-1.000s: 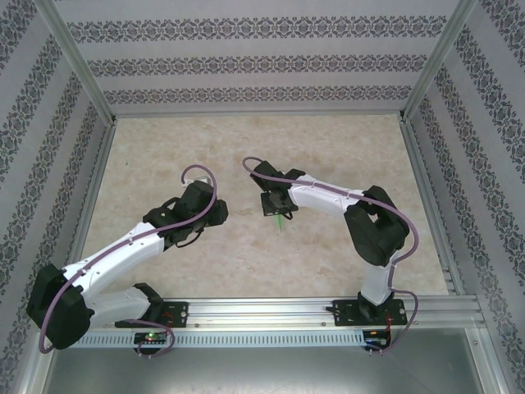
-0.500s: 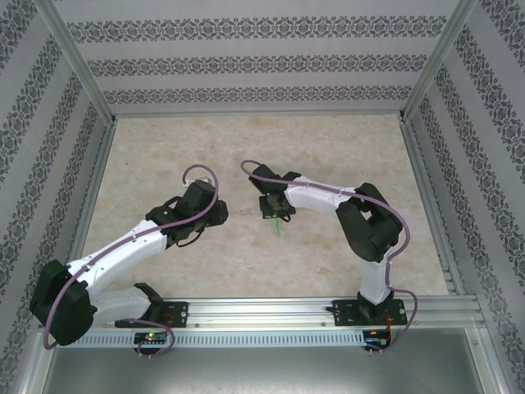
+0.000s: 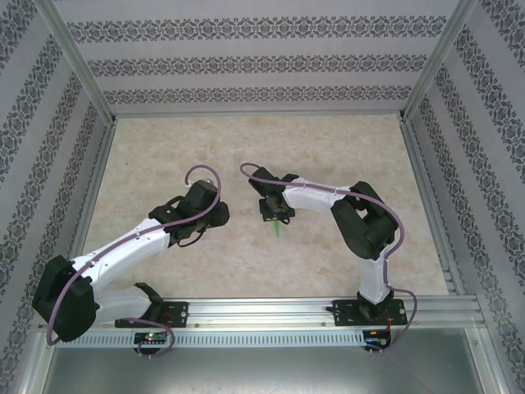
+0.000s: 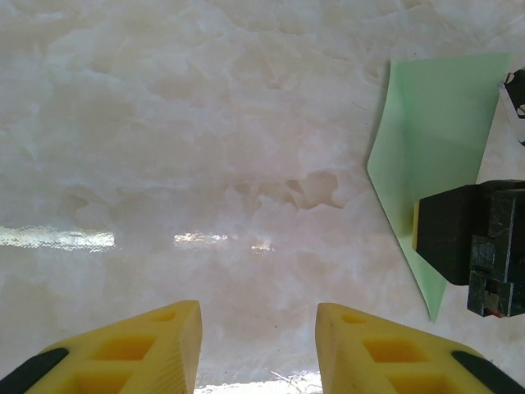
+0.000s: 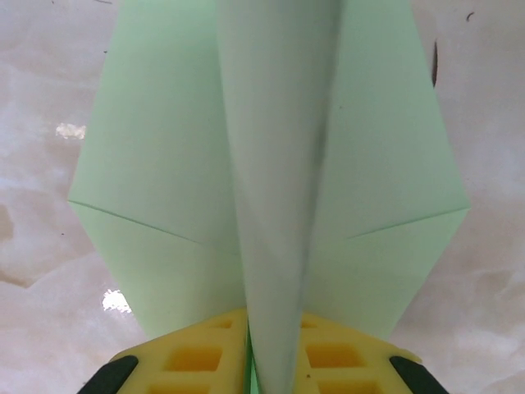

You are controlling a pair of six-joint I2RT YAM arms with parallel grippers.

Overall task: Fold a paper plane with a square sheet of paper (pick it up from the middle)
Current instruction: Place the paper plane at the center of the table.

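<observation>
Two grippers: your right gripper [image 5: 275, 332] pinched the paper plane [image 5: 164, 164] by its centre fold, wings spreading beyond its fingers; left gripper [image 4: 256, 322] gaped empty. Folding looked finished; next, you'd release gently.

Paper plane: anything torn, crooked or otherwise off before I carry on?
Nothing stands out. The paper plane looks intact: both wings spread evenly with matching creases, and the centre fold stands upright between the right gripper's jaws. No tears or stray creases visible.
</observation>
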